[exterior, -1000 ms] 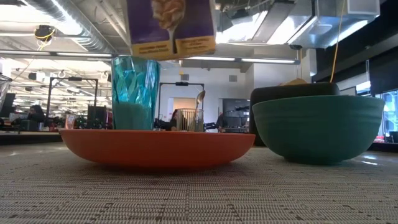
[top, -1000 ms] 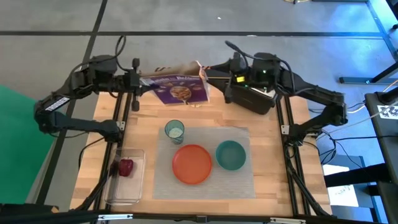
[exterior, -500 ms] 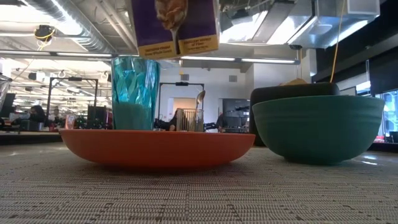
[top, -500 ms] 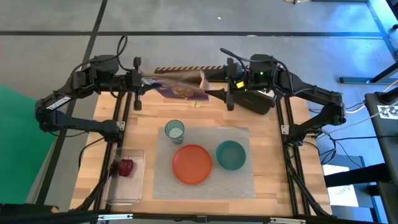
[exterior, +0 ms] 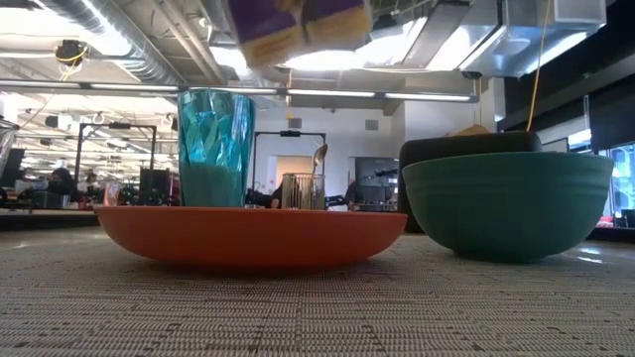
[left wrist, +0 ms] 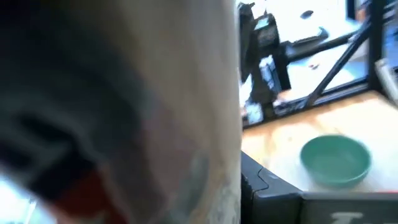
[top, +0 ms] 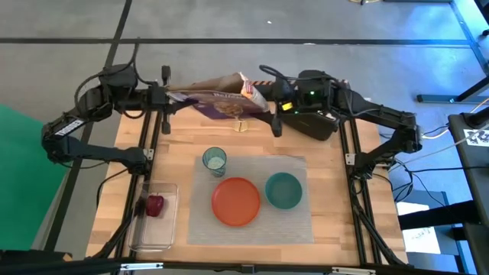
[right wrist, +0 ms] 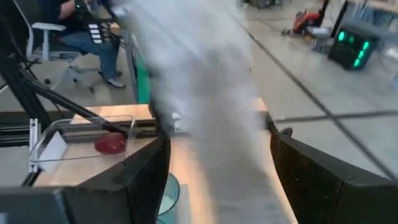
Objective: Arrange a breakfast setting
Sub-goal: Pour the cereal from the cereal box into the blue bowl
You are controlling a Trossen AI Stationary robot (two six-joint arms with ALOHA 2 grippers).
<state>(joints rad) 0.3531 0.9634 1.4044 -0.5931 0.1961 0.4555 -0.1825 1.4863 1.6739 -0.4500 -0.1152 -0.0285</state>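
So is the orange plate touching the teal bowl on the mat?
Apart. The high view shows a strip of grey placemat between the orange plate and the teal bowl; the low view shows that gap too.

purple cereal box (top: 221, 101) lifted off table, black toaster (top: 313, 122), clear tray (top: 154, 221)

On the placemat (top: 294, 223), the cup (top: 215, 160) stands behind the plate (top: 235, 201), with the bowl (top: 283, 190) right.

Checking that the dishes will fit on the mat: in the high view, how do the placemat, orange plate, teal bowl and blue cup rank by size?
Largest to smallest:
1. Grey rectangular woven placemat
2. Round orange plate
3. Teal bowl
4. Pale blue cup

All four sit at similar distance from the camera, so the order is clear.
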